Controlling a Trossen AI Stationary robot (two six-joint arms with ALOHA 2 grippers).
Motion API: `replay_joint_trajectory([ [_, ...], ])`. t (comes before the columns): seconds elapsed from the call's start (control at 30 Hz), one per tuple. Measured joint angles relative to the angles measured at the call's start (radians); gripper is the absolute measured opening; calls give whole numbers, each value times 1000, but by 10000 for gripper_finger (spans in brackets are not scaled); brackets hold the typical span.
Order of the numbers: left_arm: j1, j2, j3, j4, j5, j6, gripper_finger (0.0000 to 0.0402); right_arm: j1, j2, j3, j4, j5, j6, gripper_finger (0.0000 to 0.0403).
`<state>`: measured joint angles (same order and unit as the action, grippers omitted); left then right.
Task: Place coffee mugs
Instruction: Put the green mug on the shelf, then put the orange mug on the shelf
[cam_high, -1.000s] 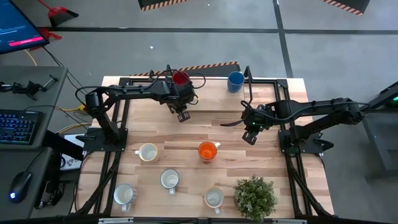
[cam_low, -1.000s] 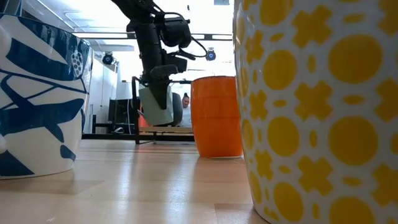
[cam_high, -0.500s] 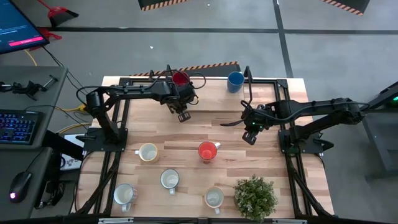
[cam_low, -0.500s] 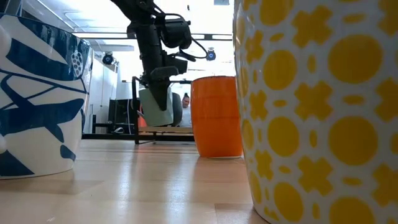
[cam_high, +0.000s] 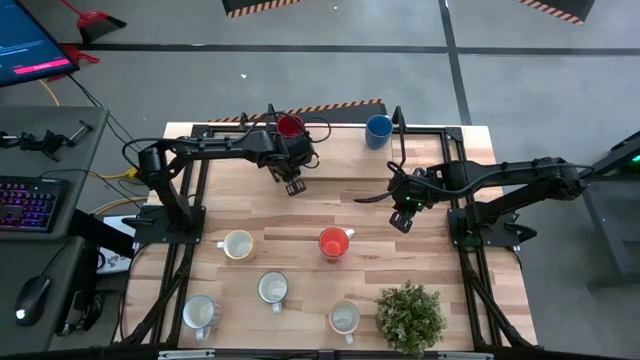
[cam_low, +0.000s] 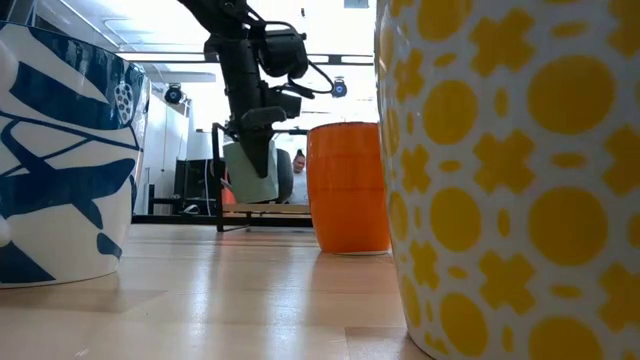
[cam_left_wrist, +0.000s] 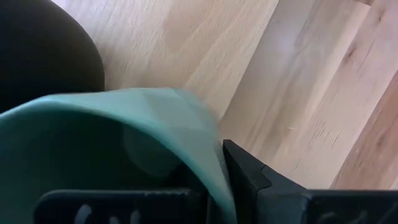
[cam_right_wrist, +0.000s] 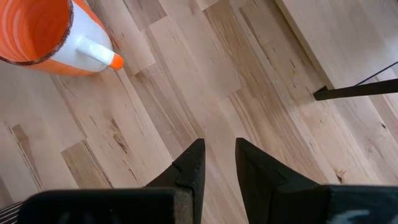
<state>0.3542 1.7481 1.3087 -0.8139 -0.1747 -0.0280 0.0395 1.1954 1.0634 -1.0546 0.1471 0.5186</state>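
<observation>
Pinching my left gripper (cam_left_wrist: 211, 186) on the teal green ceramic mug's (cam_left_wrist: 118, 143) rim, I hold it off the wooden table (cam_high: 330, 200).

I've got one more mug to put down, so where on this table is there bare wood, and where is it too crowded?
Bare wood runs across the middle, between the left gripper and right gripper above and the orange mug below. The near-right corner beyond the potted plant is free too. The near-left is crowded: three white mugs stand together.
</observation>
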Motion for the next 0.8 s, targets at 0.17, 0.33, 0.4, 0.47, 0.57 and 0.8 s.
replay_joint_trajectory([
  [0.17,0,-1,0,0,-15,-1,63,0,0,0,0,0,0,68],
  [0.33,0,-1,13,-13,-35,12,85,0,0,0,4,0,0,68],
  [0.4,0,-1,34,-13,-63,26,91,0,0,0,9,0,-1,68],
  [0.47,1,-1,65,-23,-82,38,94,0,0,0,13,0,-1,68],
  [0.57,6,-1,130,-75,-85,40,97,0,0,0,20,-1,-1,68],
  [0.8,3,-1,232,-178,-77,42,97,1,0,0,23,-8,-2,68],
])
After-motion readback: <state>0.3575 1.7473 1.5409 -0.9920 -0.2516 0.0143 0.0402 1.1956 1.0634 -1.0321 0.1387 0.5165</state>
